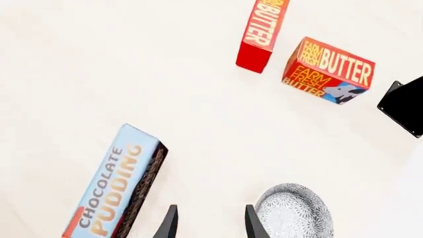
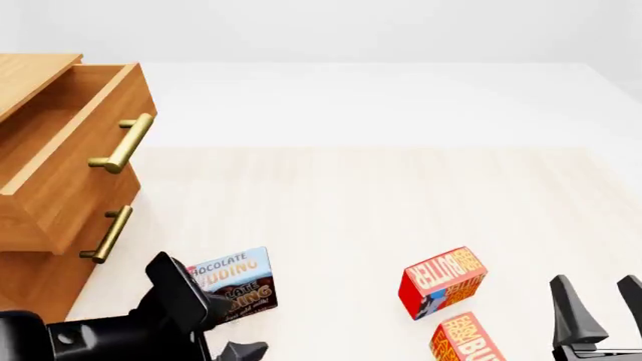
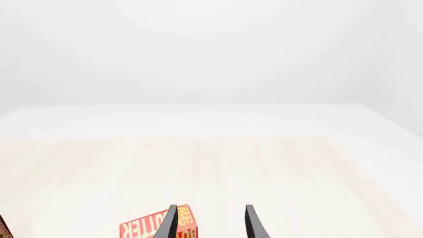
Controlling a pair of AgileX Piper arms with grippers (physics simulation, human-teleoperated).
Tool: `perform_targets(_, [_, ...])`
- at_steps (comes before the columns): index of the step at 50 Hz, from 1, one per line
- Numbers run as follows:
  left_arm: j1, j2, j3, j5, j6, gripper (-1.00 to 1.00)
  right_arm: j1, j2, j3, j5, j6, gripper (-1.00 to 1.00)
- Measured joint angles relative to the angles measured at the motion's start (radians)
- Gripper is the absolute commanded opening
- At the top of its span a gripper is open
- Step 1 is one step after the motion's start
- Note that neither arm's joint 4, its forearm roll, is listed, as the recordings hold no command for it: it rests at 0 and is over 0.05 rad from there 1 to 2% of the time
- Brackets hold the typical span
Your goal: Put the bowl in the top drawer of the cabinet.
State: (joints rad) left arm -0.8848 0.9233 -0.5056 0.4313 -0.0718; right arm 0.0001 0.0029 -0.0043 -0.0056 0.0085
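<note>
Bowl [image 1: 294, 210] pickup is the step in hand, by my reading: the top drawer [image 2: 71, 150] of the cabinet [image 2: 35, 278] stands pulled out at the table's left, its brass handle [image 2: 122, 143] toward the arms, and nothing is carried yet. The bowl shows only in the left wrist view, sitting on the table [image 2: 401, 195] just beside one finger of the left gripper [image 1: 209, 223], outside the gap rather than within it. That gripper's fingers are spread apart with only bare table between them. A pudding box [image 1: 116, 186] lies near on the other side, and two butter boxes [image 1: 328, 71] lie farther off. The right gripper [image 3: 209, 222] is likewise parted and empty, hanging low at the table's right edge near one butter box [image 2: 441, 280]. The next move, I judge, calls for shifting the left gripper sideways so one finger goes inside the bowl's rim and one outside, then lowering and closing. The pudding box leaves little room, so a knock is possible.
</note>
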Motion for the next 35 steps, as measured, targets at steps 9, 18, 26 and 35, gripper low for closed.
perform_targets(9, [-0.078,0.038,0.025,-0.011,-0.063,1.00,0.001,0.000,0.000,0.000,0.000,1.00])
perform_targets(18, [-0.130,0.069,0.057,-0.040,-0.112,1.00,0.001,0.000,0.000,0.000,0.000,1.00])
perform_targets(26, [-0.159,0.102,0.086,-0.085,-0.144,1.00,0.000,0.000,0.000,-0.001,0.000,1.00])
perform_targets(35, [-0.180,0.153,0.117,-0.161,-0.172,1.00,-0.002,0.000,0.000,0.000,0.000,1.00])
